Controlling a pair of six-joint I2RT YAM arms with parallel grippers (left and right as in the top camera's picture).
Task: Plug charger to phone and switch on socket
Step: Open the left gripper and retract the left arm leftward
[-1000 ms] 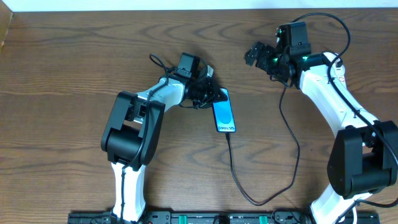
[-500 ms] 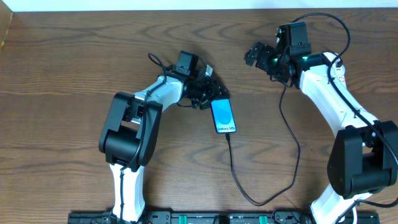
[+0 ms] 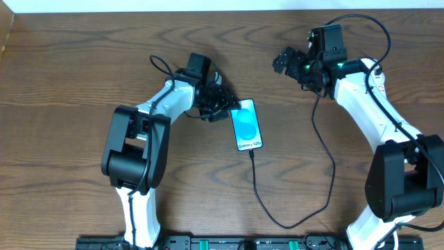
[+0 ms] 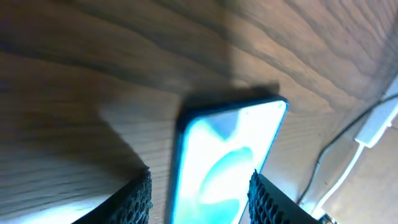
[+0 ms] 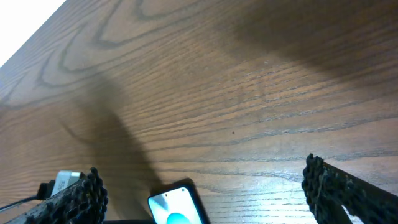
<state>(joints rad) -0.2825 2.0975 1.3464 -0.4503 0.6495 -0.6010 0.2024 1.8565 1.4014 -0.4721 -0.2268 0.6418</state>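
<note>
Fingers (image 4: 140,198) of the left gripper (image 3: 227,109) stand apart, released, the phone (image 3: 248,125) lying flat on the surface (image 3: 69,83) between and just ahead of them. Charger cable (image 3: 258,191) meets the phone's far end. Farther off, the right gripper (image 3: 287,62) hangs wide open, holding nothing.

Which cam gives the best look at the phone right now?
Overhead: the whole phone shows, screen lit, lettering visible, with the charger cable reaching its lower end. Left wrist sees only the phone's upper part, close and blurred. Right wrist catches just one end at the frame's bottom edge.
</note>
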